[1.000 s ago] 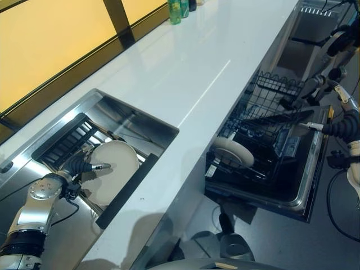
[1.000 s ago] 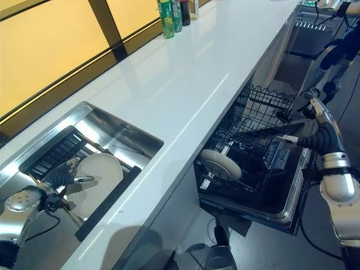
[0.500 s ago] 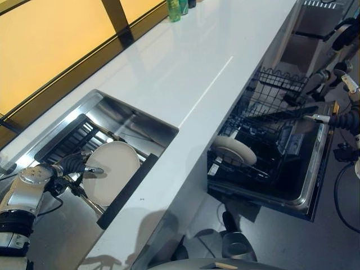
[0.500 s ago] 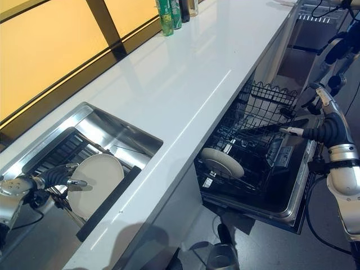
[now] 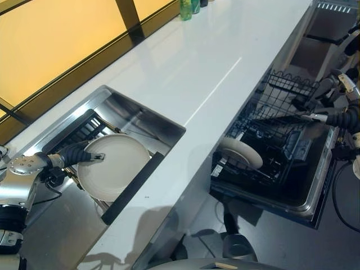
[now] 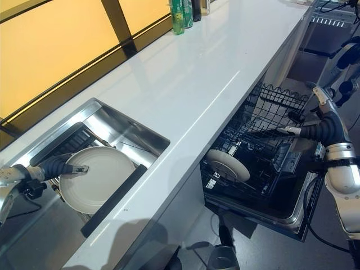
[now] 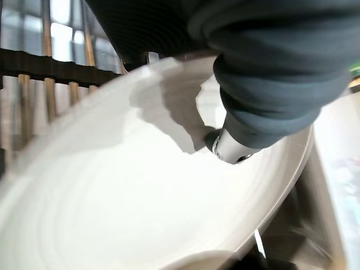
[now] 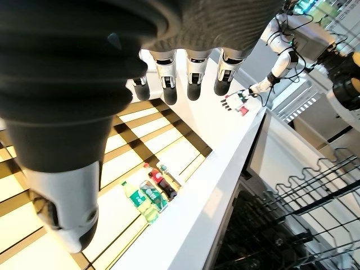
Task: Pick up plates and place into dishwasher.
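Observation:
A white plate (image 5: 115,175) sits tilted in the steel sink (image 5: 142,120), its face turned upward. My left hand (image 5: 72,156) is closing on the plate's near-left rim, with the thumb (image 7: 228,147) pressed on the plate's face (image 7: 112,197) and the fingers hidden behind it. A second white plate (image 5: 241,153) stands in the lower rack (image 5: 264,132) of the open dishwasher. My right hand (image 6: 322,130) hovers above the dishwasher's far side, fingers (image 8: 193,79) straight and holding nothing.
A black slatted dish rack (image 5: 83,127) lies in the sink behind the plate, and a black bar (image 5: 133,187) runs along the sink's counter side. The dishwasher door (image 5: 306,188) is folded down. Bottles (image 6: 183,11) stand at the far end of the white counter (image 5: 191,73).
The left hand has tipped the plate back from upright to a tilt at the sink rack. The view has shifted a little. The right hand has hardly moved.

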